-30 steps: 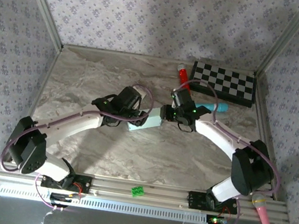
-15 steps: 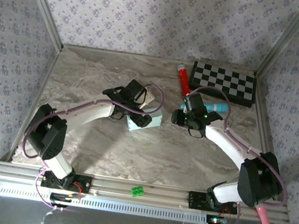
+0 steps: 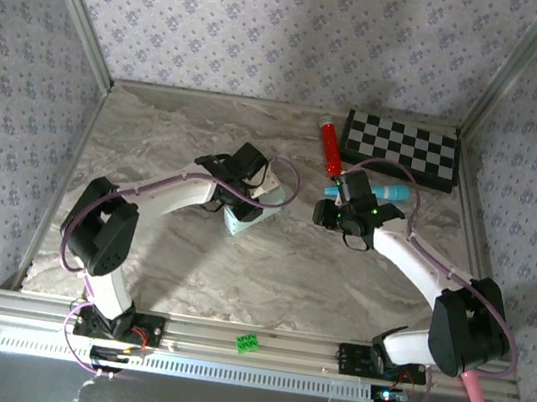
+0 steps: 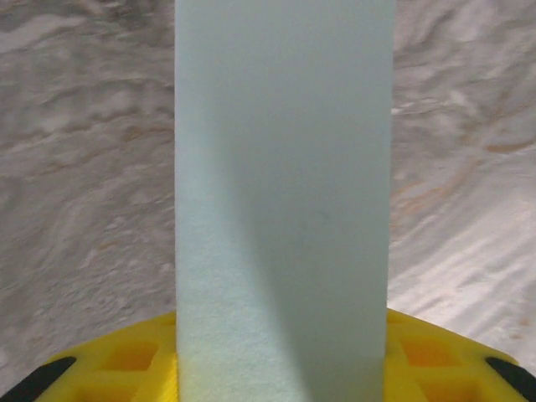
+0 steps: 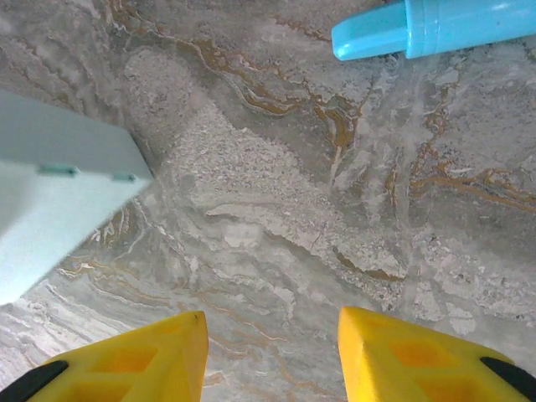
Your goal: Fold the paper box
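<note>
Two arms reach over the marble table (image 3: pixel 156 144) in the overhead view. The left gripper (image 3: pixel 252 199) sits at the paper box (image 3: pixel 245 220), mid-table and left of centre. The right gripper (image 3: pixel 325 213) hangs to the box's right, apart from it. A checkerboard (image 3: pixel 400 147) lies at the far right corner, a red cylinder (image 3: pixel 330 145) just beside it, and a teal microphone (image 3: pixel 391 193) near the right gripper.

Left wrist view: the paper box (image 4: pixel 283 201) stands between the yellow fingers (image 4: pixel 126 360), covering their inner edges. Whether they clamp it cannot be told.

Right wrist view: the right gripper (image 5: pixel 272 352) has its jaws parted over bare table and holds nothing. A box corner (image 5: pixel 50 218) shows at left, the microphone tip (image 5: pixel 435 29) at upper right.
</note>
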You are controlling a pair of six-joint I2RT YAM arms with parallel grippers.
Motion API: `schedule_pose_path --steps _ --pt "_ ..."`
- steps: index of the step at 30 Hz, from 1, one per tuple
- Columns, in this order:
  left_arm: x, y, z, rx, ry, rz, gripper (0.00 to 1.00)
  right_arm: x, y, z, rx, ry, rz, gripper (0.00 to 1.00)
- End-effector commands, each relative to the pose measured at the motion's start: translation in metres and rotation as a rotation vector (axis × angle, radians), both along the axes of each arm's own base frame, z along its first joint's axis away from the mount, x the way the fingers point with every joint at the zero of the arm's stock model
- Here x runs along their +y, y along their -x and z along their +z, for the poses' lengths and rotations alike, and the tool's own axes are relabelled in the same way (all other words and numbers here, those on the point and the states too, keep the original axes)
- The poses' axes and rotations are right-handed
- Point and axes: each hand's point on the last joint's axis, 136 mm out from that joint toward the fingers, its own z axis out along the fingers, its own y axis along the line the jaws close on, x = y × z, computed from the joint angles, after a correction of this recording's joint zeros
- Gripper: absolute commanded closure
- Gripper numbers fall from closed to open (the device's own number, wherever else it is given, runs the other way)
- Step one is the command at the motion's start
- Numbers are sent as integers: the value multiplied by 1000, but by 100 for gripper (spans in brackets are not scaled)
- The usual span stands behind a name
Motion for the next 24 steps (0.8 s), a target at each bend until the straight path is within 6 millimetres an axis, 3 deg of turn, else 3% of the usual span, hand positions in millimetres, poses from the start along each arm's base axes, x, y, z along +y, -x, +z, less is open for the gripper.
schedule_pose_path --steps 1,7,10,16,18,24 --pt "20 -30 36 -217 -104 104 60 -7 5 -1 4 12 -6 53" --pt "63 -57 51 -428 -394 283 54 -11 6 -6 9 14 -14 53" --pt "67 -58 32 -446 -556 271 54 -12 7 -9 13 10 -14 53" --pt "56 -47 -6 -440 -731 227 53 -15 7 -10 14 11 -18 53" --pt "48 -42 -13 -435 -725 212 47 -16 10 -11 17 9 -19 53" --pt "24 -30 -12 -389 -619 187 19 -22 12 -17 28 12 -30 53"
